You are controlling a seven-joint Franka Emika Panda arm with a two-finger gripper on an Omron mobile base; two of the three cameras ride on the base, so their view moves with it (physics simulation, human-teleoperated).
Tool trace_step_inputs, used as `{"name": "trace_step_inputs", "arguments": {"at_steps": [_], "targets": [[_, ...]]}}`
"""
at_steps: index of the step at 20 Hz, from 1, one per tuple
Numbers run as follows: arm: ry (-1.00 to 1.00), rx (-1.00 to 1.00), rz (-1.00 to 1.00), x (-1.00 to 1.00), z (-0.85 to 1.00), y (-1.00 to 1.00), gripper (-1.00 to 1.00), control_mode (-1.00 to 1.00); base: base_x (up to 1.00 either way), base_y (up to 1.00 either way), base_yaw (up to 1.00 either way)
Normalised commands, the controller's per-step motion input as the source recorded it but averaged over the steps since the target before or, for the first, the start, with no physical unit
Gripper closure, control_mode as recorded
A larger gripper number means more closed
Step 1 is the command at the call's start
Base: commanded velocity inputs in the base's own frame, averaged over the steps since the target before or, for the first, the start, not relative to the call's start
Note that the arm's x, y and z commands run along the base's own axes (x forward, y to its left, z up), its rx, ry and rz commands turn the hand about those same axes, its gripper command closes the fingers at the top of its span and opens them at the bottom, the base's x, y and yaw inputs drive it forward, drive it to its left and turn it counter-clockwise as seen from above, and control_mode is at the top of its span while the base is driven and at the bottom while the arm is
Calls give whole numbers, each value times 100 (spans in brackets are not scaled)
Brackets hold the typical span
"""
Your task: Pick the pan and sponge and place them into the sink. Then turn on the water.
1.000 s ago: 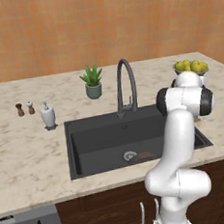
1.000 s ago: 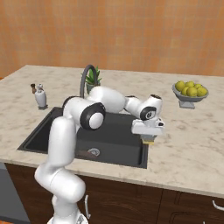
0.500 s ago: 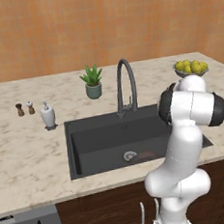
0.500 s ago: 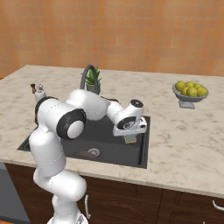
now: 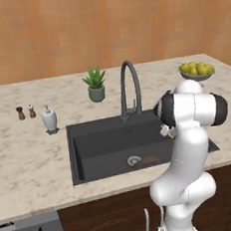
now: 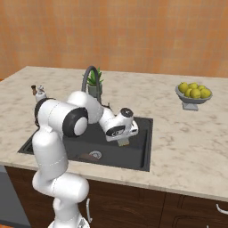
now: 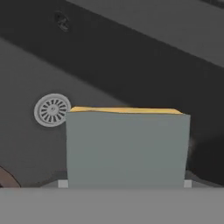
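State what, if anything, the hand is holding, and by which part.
The hand holds the sponge by its side edges, over the sink.

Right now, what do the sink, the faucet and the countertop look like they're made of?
The sink looks like matte black composite or coated metal: dull, no glints. Its drain looks like steel, pale and slotted. The faucet seems dark grey metal with a satin finish. The countertop looks like polished beige marble or similar stone, judging by its veining.

sink [image 6: 140, 147]: basin floor open around the drain [image 7: 52, 109] | pan [image 6: 84, 156] just left of drain, low obstacle | faucet [image 5: 129, 88] rises at sink's back rim | pincer [image 6: 124, 141] holding sponge [image 7: 127, 146] hangs over sink's right part
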Motion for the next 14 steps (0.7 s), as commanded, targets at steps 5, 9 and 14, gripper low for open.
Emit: {"name": "trace_step_inputs", "arguments": {"at_steps": [5, 9, 14], "targets": [[-17, 23, 1, 17, -51, 12, 100, -100, 0, 0, 0], [-1, 9, 1, 9, -47, 60, 100, -100, 0, 0, 0], [17, 0, 0, 49, -33, 24, 100, -100, 0, 0, 0]]}}
